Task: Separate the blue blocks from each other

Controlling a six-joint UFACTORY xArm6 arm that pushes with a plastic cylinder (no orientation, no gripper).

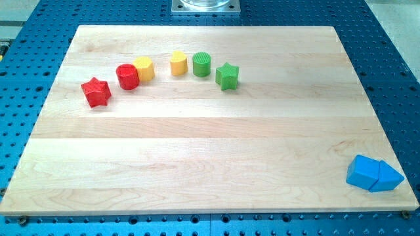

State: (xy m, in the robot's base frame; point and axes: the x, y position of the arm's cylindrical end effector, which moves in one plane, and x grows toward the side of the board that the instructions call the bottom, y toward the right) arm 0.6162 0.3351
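Two blue blocks sit touching each other at the view's bottom right corner of the wooden board [210, 151]: a blue cube-like block [363, 172] on the left and a blue triangular block [387, 177] on the right, close to the board's right edge. My tip does not show in the camera view, so its place relative to the blocks cannot be told.
An arc of blocks lies near the view's top left: a red star [96, 92], a red cylinder [127, 77], a yellow block [144, 68], a second yellow block [178, 63], a green cylinder [202, 64] and a green star [228, 76]. A metal mount [205, 6] is at the top edge.
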